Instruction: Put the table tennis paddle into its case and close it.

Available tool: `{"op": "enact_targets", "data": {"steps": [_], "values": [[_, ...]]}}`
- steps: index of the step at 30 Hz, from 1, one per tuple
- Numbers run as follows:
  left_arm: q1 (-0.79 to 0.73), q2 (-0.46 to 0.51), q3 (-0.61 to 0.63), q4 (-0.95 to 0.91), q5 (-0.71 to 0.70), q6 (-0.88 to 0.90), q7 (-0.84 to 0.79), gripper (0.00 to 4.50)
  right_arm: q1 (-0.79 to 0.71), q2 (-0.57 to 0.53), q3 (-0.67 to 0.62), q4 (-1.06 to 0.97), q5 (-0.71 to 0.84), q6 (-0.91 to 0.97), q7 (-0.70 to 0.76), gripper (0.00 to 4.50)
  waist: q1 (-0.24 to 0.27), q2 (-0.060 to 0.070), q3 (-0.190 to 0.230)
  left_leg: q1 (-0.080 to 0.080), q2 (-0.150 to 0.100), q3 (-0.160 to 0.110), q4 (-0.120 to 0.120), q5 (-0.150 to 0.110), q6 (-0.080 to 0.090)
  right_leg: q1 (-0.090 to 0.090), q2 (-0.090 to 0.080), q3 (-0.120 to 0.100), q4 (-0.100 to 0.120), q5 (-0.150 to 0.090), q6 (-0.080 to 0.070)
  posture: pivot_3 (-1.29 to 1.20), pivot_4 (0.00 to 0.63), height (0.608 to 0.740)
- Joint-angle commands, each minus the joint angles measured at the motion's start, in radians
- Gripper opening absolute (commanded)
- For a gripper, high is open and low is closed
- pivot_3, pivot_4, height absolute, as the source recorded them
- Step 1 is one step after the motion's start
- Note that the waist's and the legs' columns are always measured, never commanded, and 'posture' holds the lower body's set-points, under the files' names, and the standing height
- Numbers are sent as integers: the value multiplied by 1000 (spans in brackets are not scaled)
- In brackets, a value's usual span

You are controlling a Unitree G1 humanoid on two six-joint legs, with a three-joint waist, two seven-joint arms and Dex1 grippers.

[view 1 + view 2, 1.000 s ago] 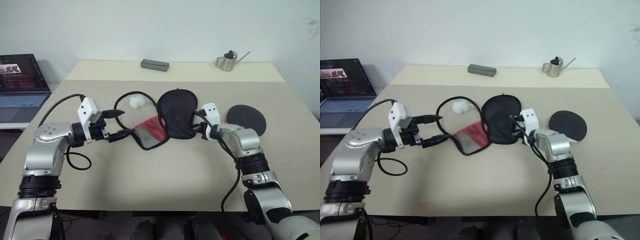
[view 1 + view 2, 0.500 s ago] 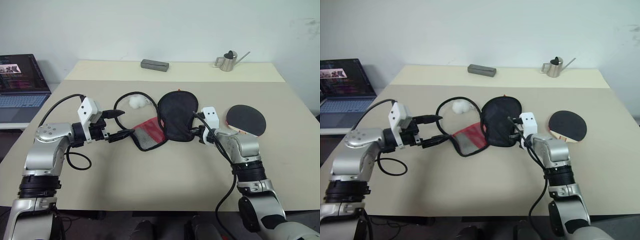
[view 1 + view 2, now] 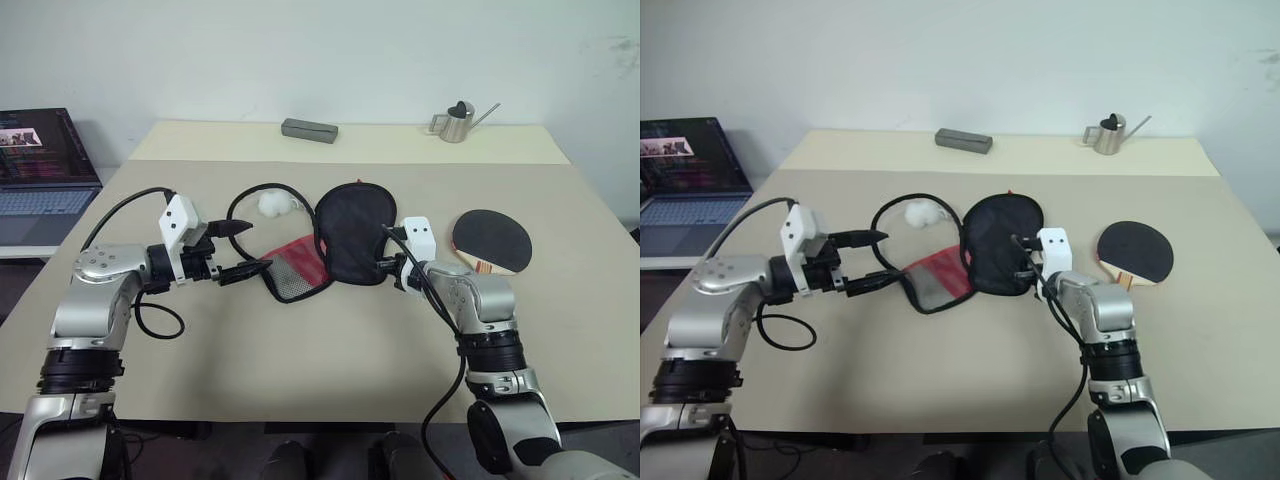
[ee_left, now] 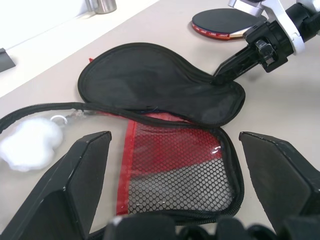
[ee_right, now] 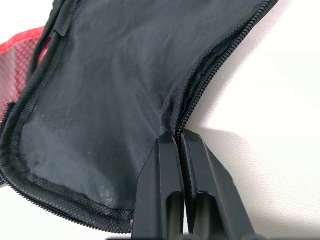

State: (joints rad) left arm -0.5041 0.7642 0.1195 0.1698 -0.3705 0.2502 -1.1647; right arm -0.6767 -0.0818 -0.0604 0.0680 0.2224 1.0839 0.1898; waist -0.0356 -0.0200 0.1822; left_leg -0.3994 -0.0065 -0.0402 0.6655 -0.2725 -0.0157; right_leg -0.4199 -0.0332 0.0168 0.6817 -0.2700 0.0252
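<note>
The case (image 3: pixel 352 232) lies unzipped at mid-table, its black flap spread flat. Its red mesh part (image 3: pixel 298 265) sits just left of the flap, and the white pom-pom (image 3: pixel 272 203) lies behind that. My right gripper (image 3: pixel 383 263) is shut, pinching the flap's zipper edge (image 5: pixel 175 131) at its near right side. My left gripper (image 3: pixel 243 250) hangs open just left of the red mesh part (image 4: pixel 175 165), not touching it. The table tennis paddle (image 3: pixel 492 240) lies flat on the table to the right of my right hand, dark head up.
A grey box (image 3: pixel 309 130) and a small metal watering can (image 3: pixel 458 122) stand at the table's back edge. A laptop (image 3: pixel 40 170) sits on a lower surface off the table's left side. A black cable (image 3: pixel 158 322) loops under my left forearm.
My right forearm has swung inward and no longer covers the paddle, while its gripper stays pinched on the case's flap. The left arm has not moved.
</note>
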Motion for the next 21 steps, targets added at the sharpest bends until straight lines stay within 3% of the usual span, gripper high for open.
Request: {"op": "enact_targets", "data": {"steps": [1,8,11,21], "values": [[-23,16,11,-5,0,-20,-1,4500,9,3,-1,-41,11,4,-7,41,0,0,0,0,0,0,0,0,0,0,0,0,0,0,0,0,150,740],[-31,12,6,2,5,-24,-3,4500,24,13,-2,-67,16,18,-15,41,0,0,0,0,0,0,0,0,0,0,0,0,0,0,0,0,150,740],[-37,11,2,7,8,-27,-4,4500,29,15,-15,-77,13,14,-31,619,0,0,0,0,0,0,0,0,0,0,0,0,0,0,0,0,150,740],[-56,6,-7,25,13,-39,-7,4500,30,-8,-17,-81,26,8,-30,4062,2,0,0,0,0,0,0,0,0,0,0,0,0,0,0,0,150,740]]}}
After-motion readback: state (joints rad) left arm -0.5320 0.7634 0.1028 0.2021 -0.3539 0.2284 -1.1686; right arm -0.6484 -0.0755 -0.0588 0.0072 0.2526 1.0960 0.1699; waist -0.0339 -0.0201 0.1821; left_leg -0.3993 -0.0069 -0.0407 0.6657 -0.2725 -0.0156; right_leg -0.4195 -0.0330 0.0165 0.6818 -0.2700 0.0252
